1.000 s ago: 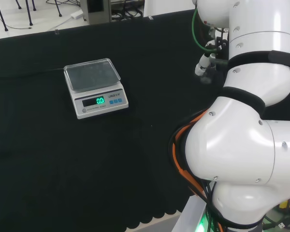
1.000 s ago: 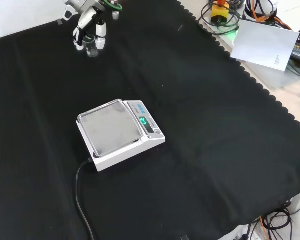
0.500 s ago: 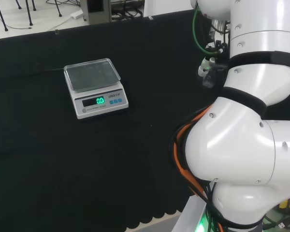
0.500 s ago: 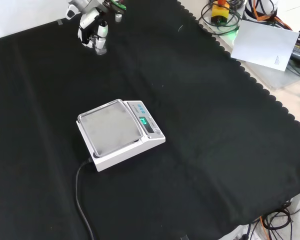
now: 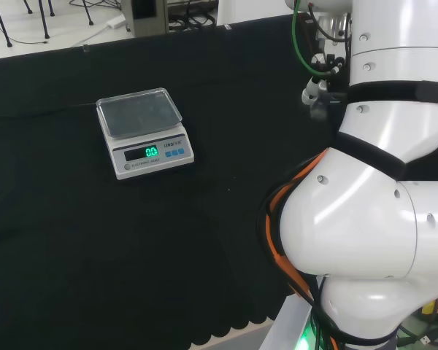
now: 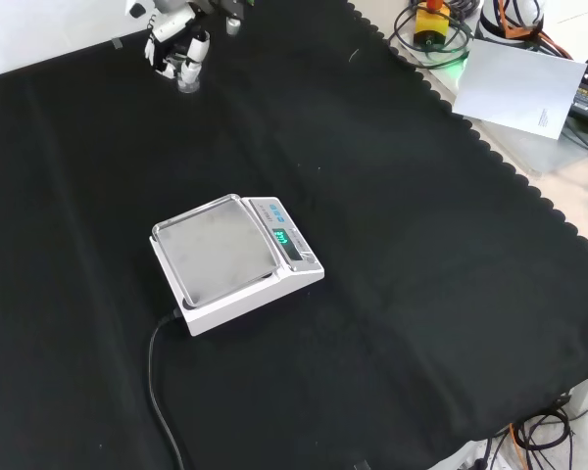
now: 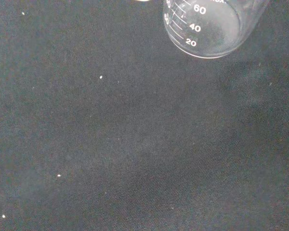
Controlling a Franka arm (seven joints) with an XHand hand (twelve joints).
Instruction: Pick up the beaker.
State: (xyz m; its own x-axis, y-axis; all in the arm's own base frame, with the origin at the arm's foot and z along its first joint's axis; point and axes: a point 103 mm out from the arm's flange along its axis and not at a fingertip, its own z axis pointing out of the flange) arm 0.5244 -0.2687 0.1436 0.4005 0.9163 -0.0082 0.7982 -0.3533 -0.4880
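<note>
A small clear glass beaker (image 6: pixel 187 83) with white graduation marks hangs at the far left corner of the black cloth in the front view. My hand (image 6: pixel 174 47) has its fingers curled round it from above. In the wrist view the beaker (image 7: pixel 212 29) looks empty and its base is off the cloth. In the head view my hand (image 5: pixel 311 91) shows beside the arm's white links (image 5: pixel 394 87), which hide most of it.
A white electronic scale (image 6: pixel 235 259) with a bare pan stands mid-cloth, and its black cable (image 6: pixel 159 392) runs to the near edge. In the head view the scale (image 5: pixel 142 131) sits left of my hand. A white sheet (image 6: pixel 524 83) and cables lie beyond the cloth's scalloped right edge.
My hand has risen with the beaker in it, moving toward the top of the front view and up and slightly right in the head view. The scale has not moved.
</note>
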